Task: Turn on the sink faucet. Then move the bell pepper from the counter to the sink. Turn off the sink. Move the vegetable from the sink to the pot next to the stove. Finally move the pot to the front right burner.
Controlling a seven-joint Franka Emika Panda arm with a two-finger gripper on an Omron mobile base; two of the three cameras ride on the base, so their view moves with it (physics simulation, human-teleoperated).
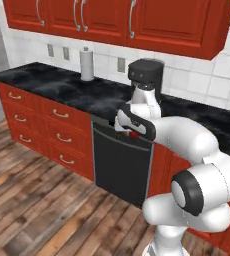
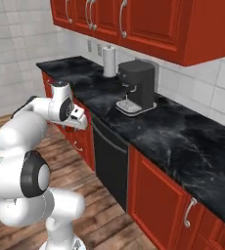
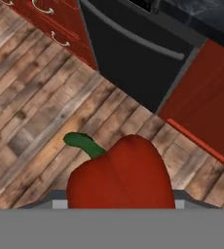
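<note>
The bell pepper (image 3: 121,177) is glossy red with a green stem and sits right up against the hand camera, hanging over the wooden floor. In the left base view a small patch of the bell pepper (image 1: 133,134) peeks out under the hand. My gripper (image 1: 132,131) is shut on it, in front of the black dishwasher door and just below the edge of the counter (image 1: 62,85). From the right side, the gripper (image 2: 80,122) hangs off the counter's front edge. The fingertips show on either side of the pepper. The sink, its faucet, the pot and the stove are out of view.
A black coffee machine (image 2: 136,88) and a paper towel roll (image 2: 109,61) stand on the counter. The dishwasher (image 3: 138,58) and red drawer fronts (image 1: 42,125) lie below it. Red wall cabinets (image 1: 117,20) hang overhead. Wooden floor (image 3: 36,112) stretches in front.
</note>
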